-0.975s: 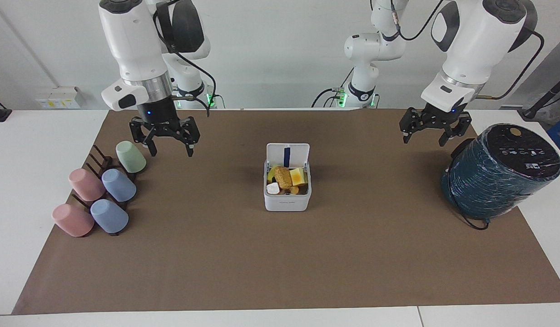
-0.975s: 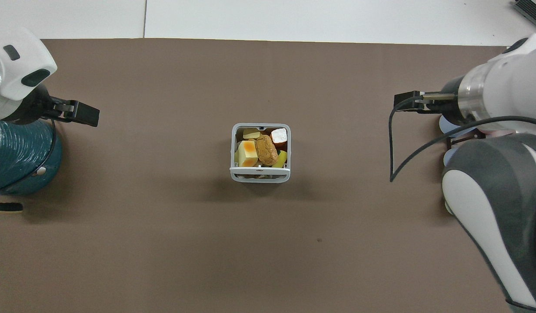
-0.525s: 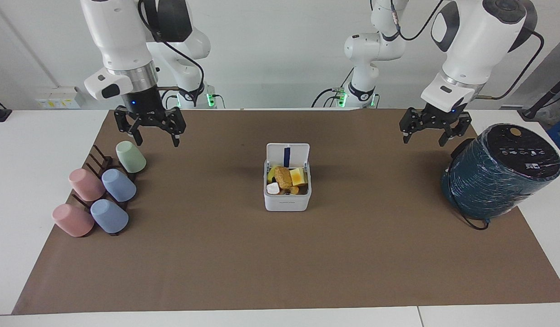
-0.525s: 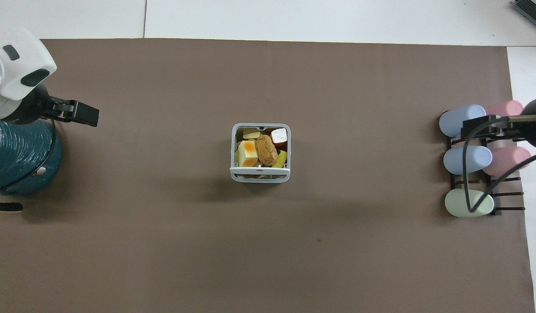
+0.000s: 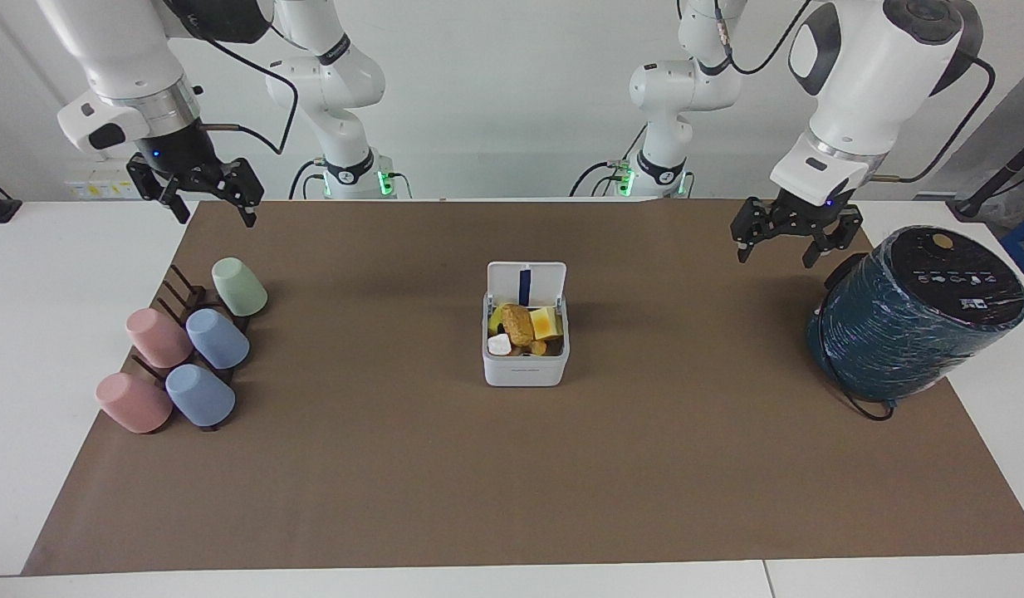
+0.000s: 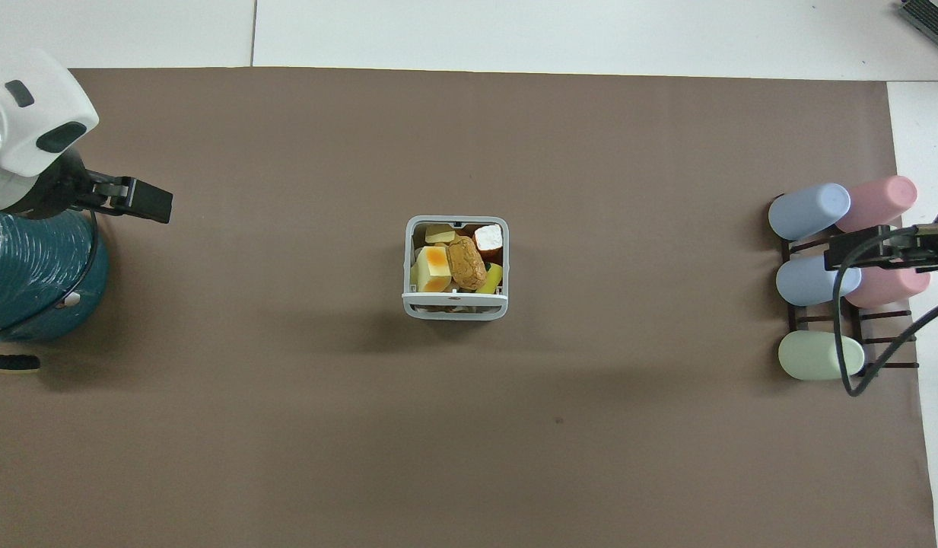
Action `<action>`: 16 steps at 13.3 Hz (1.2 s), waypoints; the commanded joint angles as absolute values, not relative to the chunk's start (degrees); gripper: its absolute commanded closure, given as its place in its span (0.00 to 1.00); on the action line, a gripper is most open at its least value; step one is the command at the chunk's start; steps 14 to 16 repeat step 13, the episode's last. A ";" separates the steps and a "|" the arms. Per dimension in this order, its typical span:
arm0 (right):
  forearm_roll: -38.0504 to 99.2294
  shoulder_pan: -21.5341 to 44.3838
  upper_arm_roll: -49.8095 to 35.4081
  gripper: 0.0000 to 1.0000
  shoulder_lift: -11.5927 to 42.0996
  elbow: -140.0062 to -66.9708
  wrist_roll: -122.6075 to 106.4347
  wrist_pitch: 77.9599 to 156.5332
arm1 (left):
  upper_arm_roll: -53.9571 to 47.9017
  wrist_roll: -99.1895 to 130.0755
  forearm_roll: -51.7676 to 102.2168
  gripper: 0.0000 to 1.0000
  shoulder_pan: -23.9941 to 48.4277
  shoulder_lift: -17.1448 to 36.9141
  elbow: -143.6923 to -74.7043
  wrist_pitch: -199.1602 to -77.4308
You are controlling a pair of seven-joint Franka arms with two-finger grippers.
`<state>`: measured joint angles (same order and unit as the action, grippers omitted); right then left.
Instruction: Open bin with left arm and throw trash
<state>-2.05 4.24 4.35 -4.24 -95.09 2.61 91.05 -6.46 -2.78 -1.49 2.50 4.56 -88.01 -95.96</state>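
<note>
Facing view first: you see the brown mat (image 5: 512, 465) covering most of the table, and at about 3 o'clock on it the big dark-teal cylinder (image 5: 910, 311), which leans toward the left arm's end of the table. At 9 o'clock stands the dark rack (image 5: 183, 311) with five pastel cups (image 5: 217, 339) lying on it, their closed ends pointing up and toward the right arm's end of the table.

At the centre of the mat you find the bin (image 5: 525, 370). Its lid (image 5: 526, 284) is up, standing upright at the 12 o'clock edge in the facing view, so the hinge side is toward the robots and the opening faces up. Inside you see the trash: the tan-brown crusty oblong (image 6: 466, 262) with its long axis running roughly 11 to 5 o'clock in the overhead view, the yellow wedge block (image 6: 434, 268) touching it, and the orange piece with a white end (image 6: 488, 237) at the 1 o'clock corner.

Your left gripper (image 5: 773, 242) hangs over the mat just beside the cylinder, fingers spread and holding nothing. Your right gripper (image 5: 204, 202) hangs over the cup rack, also spread and holding nothing.
</note>
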 commanded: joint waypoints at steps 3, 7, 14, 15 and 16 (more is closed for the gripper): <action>-1.76 4.04 3.69 0.00 -5.63 -95.89 0.19 88.25 | -6.42 -3.51 -2.29 0.00 0.97 2.11 -89.91 -95.10; -2.11 4.04 3.78 0.00 -5.10 -94.31 -1.41 86.22 | -6.24 -3.52 -2.29 0.00 0.18 2.11 -89.82 -95.18; -2.46 4.04 3.69 0.00 -5.27 -94.66 -1.05 87.01 | -6.33 -3.43 -2.29 0.00 0.26 2.11 -89.91 -95.54; -2.46 4.04 3.69 0.00 -5.27 -94.66 -1.05 87.01 | -6.33 -3.43 -2.29 0.00 0.26 2.11 -89.91 -95.54; -2.46 4.04 3.69 0.00 -5.27 -94.66 -1.05 87.01 | -6.33 -3.43 -2.29 0.00 0.26 2.11 -89.91 -95.54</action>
